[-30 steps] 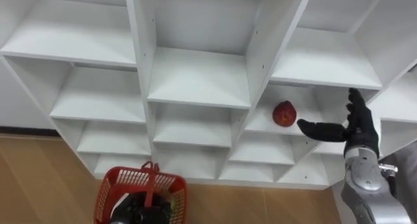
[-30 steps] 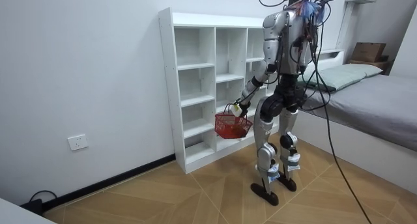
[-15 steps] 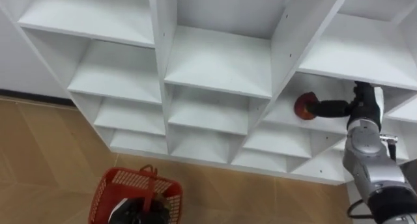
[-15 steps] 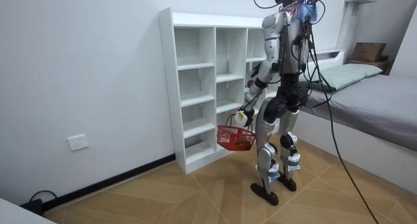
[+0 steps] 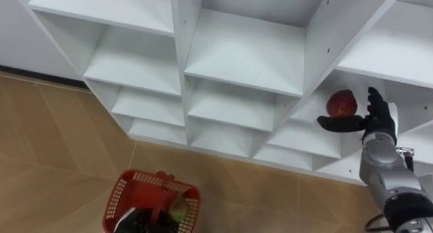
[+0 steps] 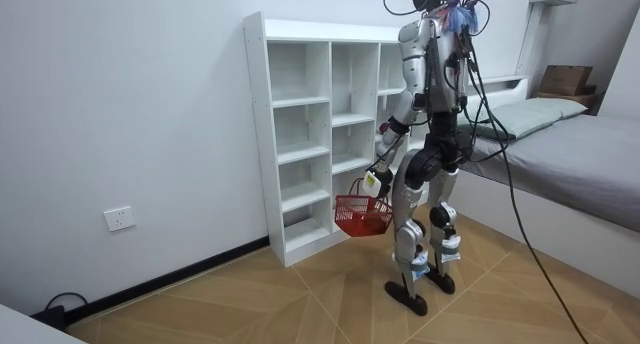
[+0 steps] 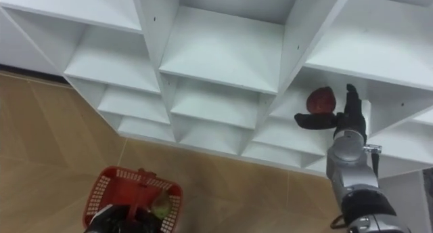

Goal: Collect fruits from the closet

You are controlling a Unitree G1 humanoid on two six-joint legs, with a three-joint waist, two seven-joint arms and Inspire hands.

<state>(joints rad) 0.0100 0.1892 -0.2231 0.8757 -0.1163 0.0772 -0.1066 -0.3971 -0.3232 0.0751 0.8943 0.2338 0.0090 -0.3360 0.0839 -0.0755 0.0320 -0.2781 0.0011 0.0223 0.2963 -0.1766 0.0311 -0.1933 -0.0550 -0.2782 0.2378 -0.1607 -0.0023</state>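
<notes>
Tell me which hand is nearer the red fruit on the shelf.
Right. The right hand is open beside the red fruit; the left hand hangs low, holding the red basket far below it.

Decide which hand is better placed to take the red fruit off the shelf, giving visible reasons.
Right. The right hand is open beside the red fruit on the shelf, thumb stretched just below it. The left hand hangs low, carrying the red basket.
</notes>
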